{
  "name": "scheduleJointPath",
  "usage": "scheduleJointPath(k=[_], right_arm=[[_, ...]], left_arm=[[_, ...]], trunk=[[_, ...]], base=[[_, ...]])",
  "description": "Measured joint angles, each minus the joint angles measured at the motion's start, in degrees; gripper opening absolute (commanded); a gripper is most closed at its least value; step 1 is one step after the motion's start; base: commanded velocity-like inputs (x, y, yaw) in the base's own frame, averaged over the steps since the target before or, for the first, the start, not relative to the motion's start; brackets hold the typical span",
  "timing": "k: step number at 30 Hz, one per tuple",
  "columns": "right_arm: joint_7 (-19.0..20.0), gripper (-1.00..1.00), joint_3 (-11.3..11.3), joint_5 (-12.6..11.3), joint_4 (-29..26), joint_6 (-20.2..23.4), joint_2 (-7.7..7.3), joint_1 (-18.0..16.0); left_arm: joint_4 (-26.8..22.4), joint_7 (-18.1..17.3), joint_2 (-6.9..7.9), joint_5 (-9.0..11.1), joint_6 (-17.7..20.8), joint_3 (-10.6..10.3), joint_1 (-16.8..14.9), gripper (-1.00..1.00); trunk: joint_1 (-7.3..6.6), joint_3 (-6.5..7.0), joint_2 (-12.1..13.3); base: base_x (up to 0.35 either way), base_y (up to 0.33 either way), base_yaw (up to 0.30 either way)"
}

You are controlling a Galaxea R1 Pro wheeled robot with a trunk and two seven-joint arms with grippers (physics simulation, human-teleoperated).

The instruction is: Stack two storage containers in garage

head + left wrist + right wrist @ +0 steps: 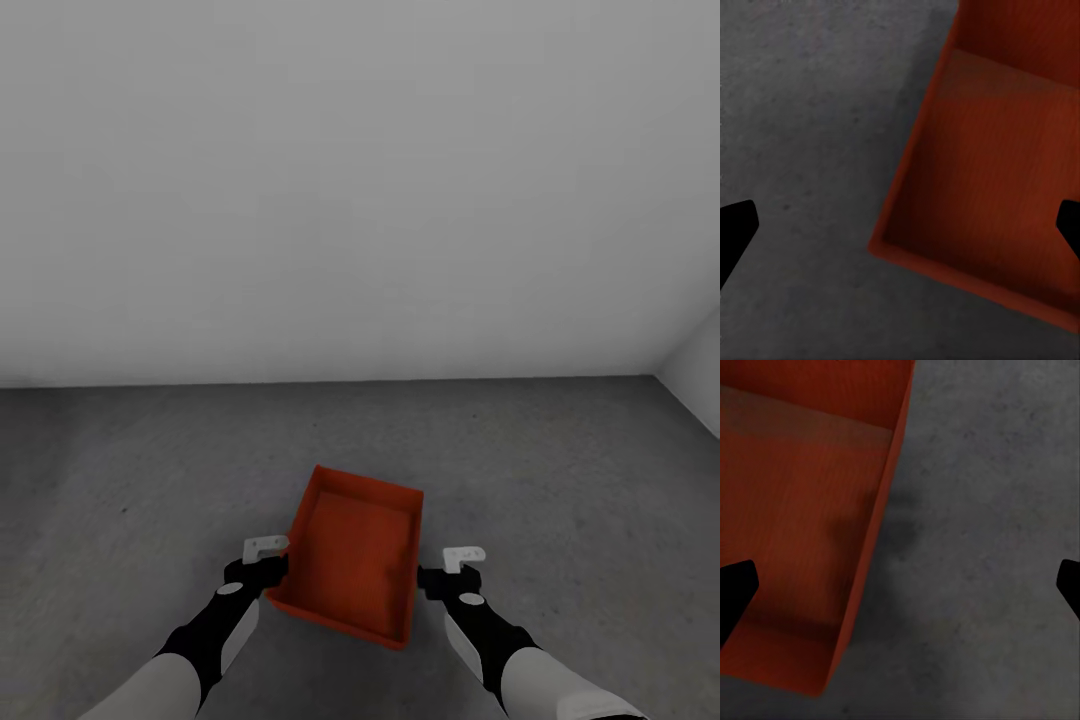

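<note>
Head view: one orange-red, lidless, low-walled rectangular plastic bin (353,567) lying on mottled dark grey concrete floor (560,470), slightly skewed, well short of a plain white-grey wall (360,180). Left gripper (266,560) just beside the bin's left wall, right gripper (452,570) just beside its right wall; contact with the walls not clear from here. No second bin in sight.

Left wrist view: dark fingertips (735,232) spread wide, one over bare concrete, the other over the bin's ribbed bottom (997,165). Left wall running between them, unclamped. Jaws open, holding nothing.

Right wrist view: same picture mirrored. Fingertips (735,589) set wide apart, one above the bin's inside (795,510), the other above the floor, right wall between. Nothing gripped. Faint shadow on the concrete beside the wall, so bin judged resting on or very near the floor.

Progress, judged: first half likely done, one container down on garage-like concrete. Left to do: fetch the other container and stack it on this one.
</note>
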Motion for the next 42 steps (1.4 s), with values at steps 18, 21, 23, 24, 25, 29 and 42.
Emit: scheduleJointPath(k=[18,21,23,24,25,29,42], right_arm=[[0.01,1.0,-0.08,-0.02,0.19,0.0,-0.01,-0.01],[0.01,1.0,-0.09,-0.02,0.19,0.05,-0.01,-0.05],[0.01,1.0,-0.09,-0.02,0.19,0.06,-0.01,-0.04],[0.01,1.0,-0.09,-0.02,0.19,0.06,-0.01,-0.05],[0.01,1.0,-0.09,-0.02,0.19,0.05,-0.01,-0.05],[0.01,1.0,-0.08,-0.02,0.19,0.0,-0.01,-0.03],[0.01,1.0,-0.09,-0.02,0.18,0.17,-0.01,-0.05]], left_arm=[[0.0,0.0,0.0,0.0,0.0,0.0,0.0,1.0],[-0.01,0.0,-0.02,0.0,0.0,0.0,0.0,1.0],[-0.01,0.0,-0.01,0.0,0.0,0.0,0.0,1.0],[-0.01,0.0,-0.01,0.0,0.0,0.0,0.0,1.0],[-0.01,0.0,0.0,0.0,0.0,0.0,0.0,1.0],[-0.01,0.0,-0.01,0.0,0.0,0.0,0.0,1.0],[-0.01,0.0,0.0,0.0,0.0,0.0,0.0,1.0]], trunk=[[-3.95,3.23,7.22],[-4.61,3.77,8.42],[-5.05,4.13,9.23],[-5.27,4.31,9.63],[-5.49,4.49,10.03],[-6.37,5.21,11.63],[-9.23,7.54,16.85]], base=[[0.0,0.0,0.0],[0.0,0.0,0.0],[0.0,0.0,0.0],[0.0,0.0,0.0],[0.0,0.0,0.0],[0.0,0.0,0.0],[0.0,0.0,0.0]])
